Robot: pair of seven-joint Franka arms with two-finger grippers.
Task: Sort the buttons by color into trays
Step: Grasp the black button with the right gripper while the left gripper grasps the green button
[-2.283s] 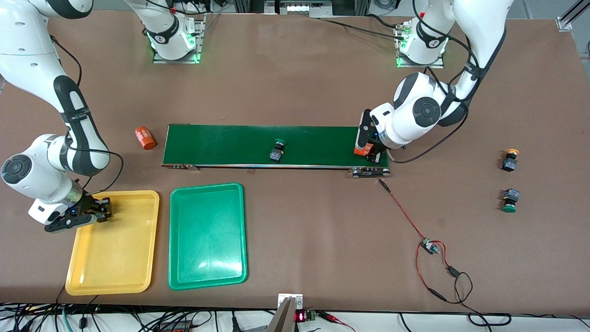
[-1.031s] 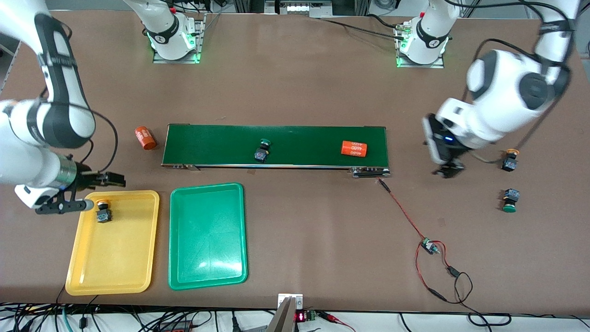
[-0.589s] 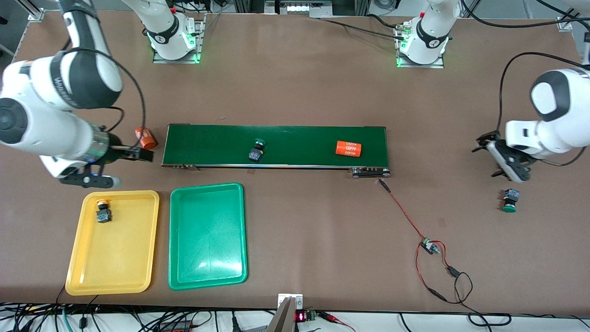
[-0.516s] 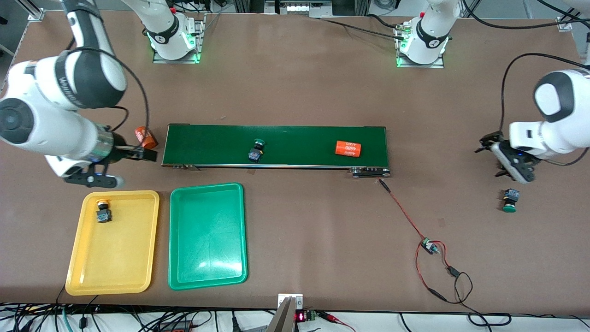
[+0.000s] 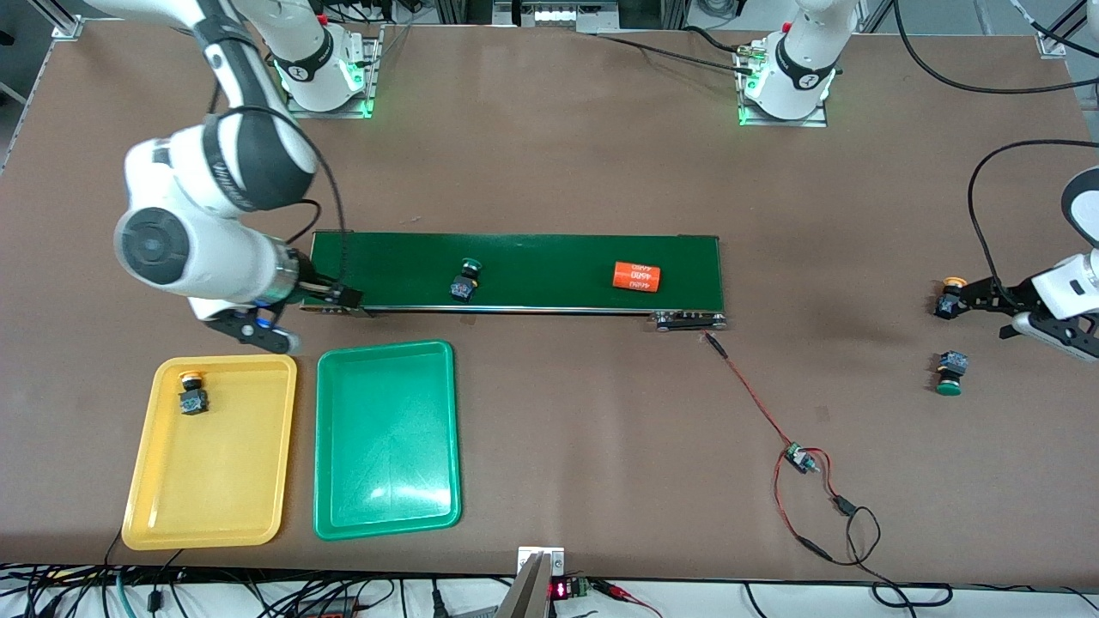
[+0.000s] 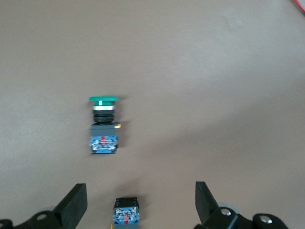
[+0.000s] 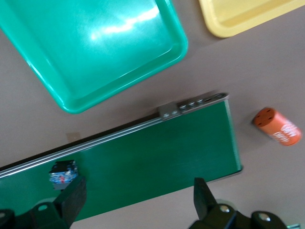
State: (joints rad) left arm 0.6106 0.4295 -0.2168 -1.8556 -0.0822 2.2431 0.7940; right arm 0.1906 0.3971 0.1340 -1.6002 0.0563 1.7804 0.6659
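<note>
I'm seeing the green button on the belt (image 5: 464, 279) lying on its side mid-frame on the conveyor belt (image 5: 549, 257), long axis tilted, cap pointing toward the bases, black body toward the front cam. The yellow button in the tray (image 5: 192, 393) is lying the same way in the upper corner of the yellow tray (image 5: 206, 515), lower left of the frame; the green tray (image 5: 386, 515) is sitting just beside it.

At the right edge, a yellow button on the table (image 5: 949, 297) is lying cap up-frame, and a green button on the table (image 5: 950, 374) is lying cap down-frame.

Right gripper (image 5: 296, 318) is hovering over the belt's end w/ the arm elbow bent over it, fingers apart, nothing in them. Left gripper (image 5: 1000, 309) is reaching in low from the right edge, hovering just beside the yellow one, fingers apart & empty. An orange cylinder (image 5: 637, 276) is lying lengthwise on the belt.
</note>
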